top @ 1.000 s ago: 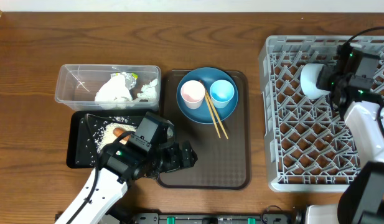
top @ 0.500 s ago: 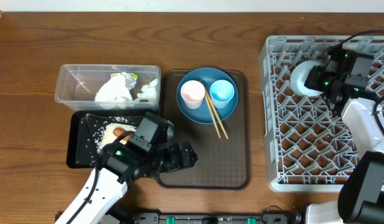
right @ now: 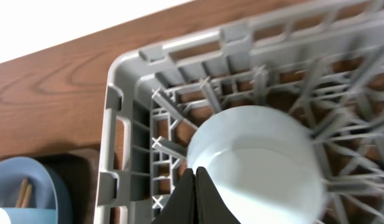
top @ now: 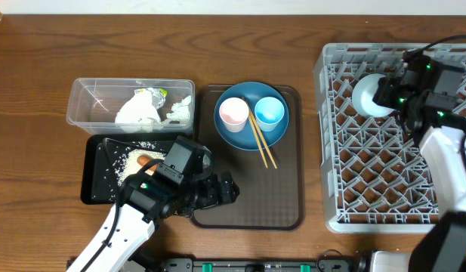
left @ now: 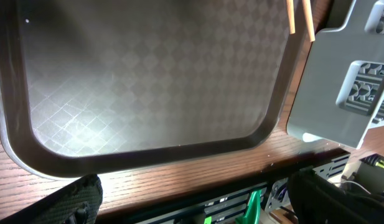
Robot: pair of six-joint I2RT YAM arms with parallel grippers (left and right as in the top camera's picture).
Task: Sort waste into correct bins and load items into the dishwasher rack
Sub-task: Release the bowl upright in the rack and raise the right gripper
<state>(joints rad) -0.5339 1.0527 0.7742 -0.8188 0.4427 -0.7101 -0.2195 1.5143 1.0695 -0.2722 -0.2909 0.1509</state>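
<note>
1. Right gripper [top: 391, 97], pinching the light blue bowl's [top: 366, 94] rim, has carried it leftward over the dishwasher rack's [top: 327, 151] far pegs; release likely follows.
2. Left gripper [left: 198, 199] hangs spread, empty, over the brown tray [left: 148, 93].

Brown tray [top: 248, 204] (blue plate [top: 252, 88] aboard) on wooden table [top: 217, 45].

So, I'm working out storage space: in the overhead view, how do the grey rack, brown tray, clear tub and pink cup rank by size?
Largest to smallest:
1. grey rack
2. brown tray
3. clear tub
4. pink cup
</note>
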